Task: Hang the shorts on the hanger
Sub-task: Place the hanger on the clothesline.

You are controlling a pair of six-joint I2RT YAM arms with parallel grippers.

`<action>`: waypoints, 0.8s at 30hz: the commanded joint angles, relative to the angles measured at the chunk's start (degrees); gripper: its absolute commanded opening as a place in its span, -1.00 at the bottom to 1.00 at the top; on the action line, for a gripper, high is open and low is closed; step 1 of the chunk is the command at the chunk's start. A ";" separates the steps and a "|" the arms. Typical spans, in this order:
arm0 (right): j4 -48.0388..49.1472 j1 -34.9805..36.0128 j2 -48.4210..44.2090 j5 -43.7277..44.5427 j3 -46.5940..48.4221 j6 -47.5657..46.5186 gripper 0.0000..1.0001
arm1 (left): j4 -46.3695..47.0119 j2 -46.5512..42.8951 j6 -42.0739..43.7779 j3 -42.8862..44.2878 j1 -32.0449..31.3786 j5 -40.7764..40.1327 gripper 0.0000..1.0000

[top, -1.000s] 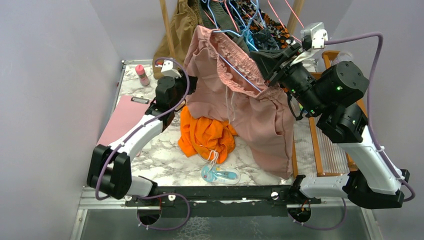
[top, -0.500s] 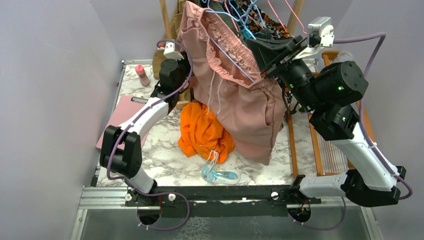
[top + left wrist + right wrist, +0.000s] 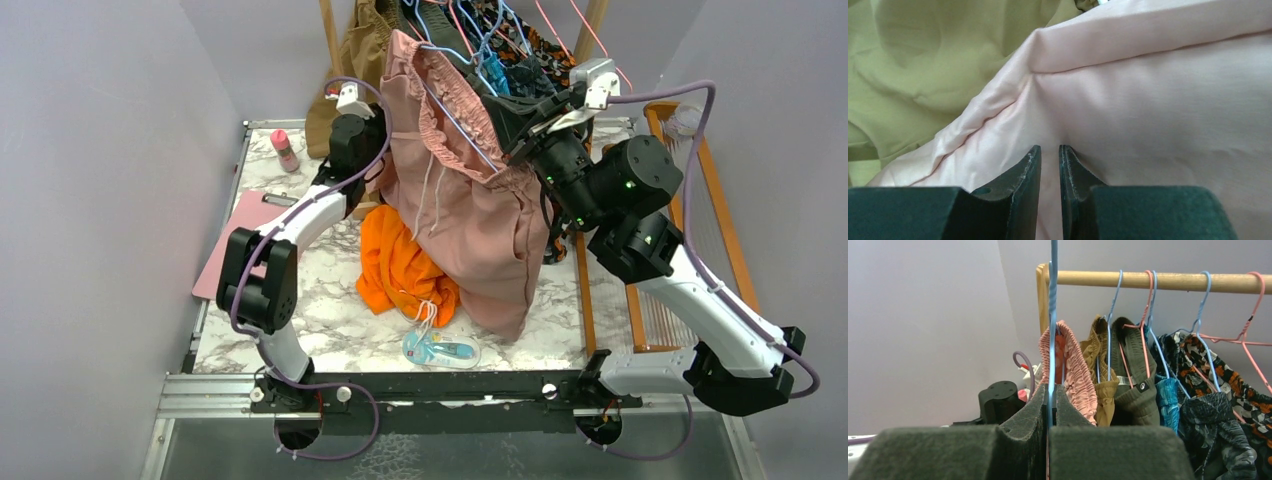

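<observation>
Two lilac walls (image 3: 90, 200) flank the marbled table (image 3: 330, 315) beneath the shorts (image 3: 470, 220).

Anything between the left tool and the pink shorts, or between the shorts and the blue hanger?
Nothing visible. The left tool sits right against the shorts, with pink fabric in its narrow gap. The shorts hang by their gathered top edge over the hanger, whose wire the right tool clamps.

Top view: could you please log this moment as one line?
right hand shut on hanger | left hand against shorts | shorts draped over hanger
</observation>
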 commanded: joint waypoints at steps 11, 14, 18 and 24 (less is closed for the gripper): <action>19.64 0.10 -0.78 -2.01 -2.83 -0.62 -0.98 | 2.39 3.80 -0.63 9.57 0.78 -0.96 -0.54; 21.71 0.10 -0.54 -1.60 -6.94 0.79 -0.98 | 2.40 3.79 -1.72 6.14 1.62 -1.39 -0.51; 22.46 0.10 0.72 -1.98 -9.41 2.56 -0.99 | 2.47 2.90 -1.76 1.91 2.61 -1.11 -0.42; 23.97 0.09 3.39 -2.64 -7.65 2.37 -0.99 | 2.65 0.47 -1.01 -0.94 4.20 0.20 -0.32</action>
